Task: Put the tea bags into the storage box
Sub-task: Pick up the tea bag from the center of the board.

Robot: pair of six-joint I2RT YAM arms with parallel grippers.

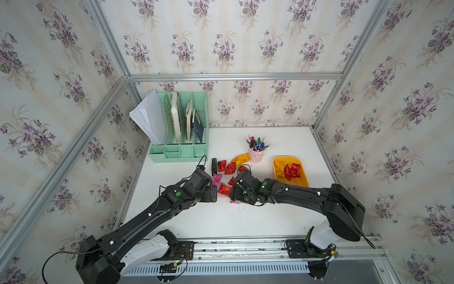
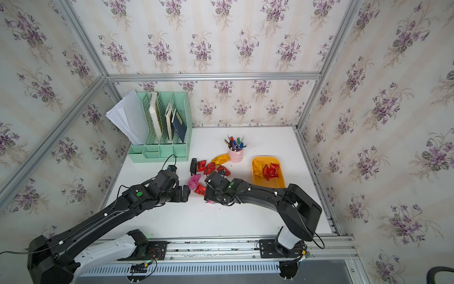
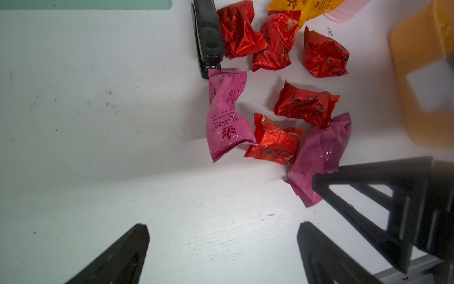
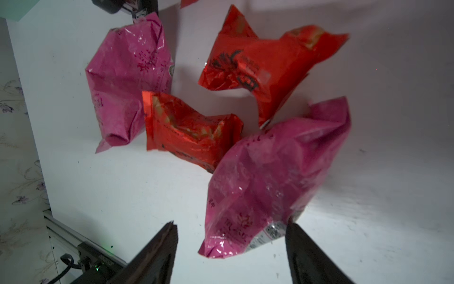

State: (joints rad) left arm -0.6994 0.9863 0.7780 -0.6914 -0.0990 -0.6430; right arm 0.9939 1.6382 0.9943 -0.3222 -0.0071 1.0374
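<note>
The right gripper (image 4: 231, 222) stands open astride the near end of a crinkly pink foil tea bag (image 4: 275, 177). The bag lies on the white table (image 4: 122, 191), its long axis running away from the jaws. The left gripper (image 3: 223, 225), also open and empty, hangs beside the heap. Beyond, shiny red foil packets (image 4: 189, 132) lie loose. Farther right, the shallow yellow-orange plastic storage box (image 1: 299, 182) already holds several.

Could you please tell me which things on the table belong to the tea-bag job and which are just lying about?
Job:
tea bags
storage box

Lying about:
stapler
pen cup
file organiser
</note>
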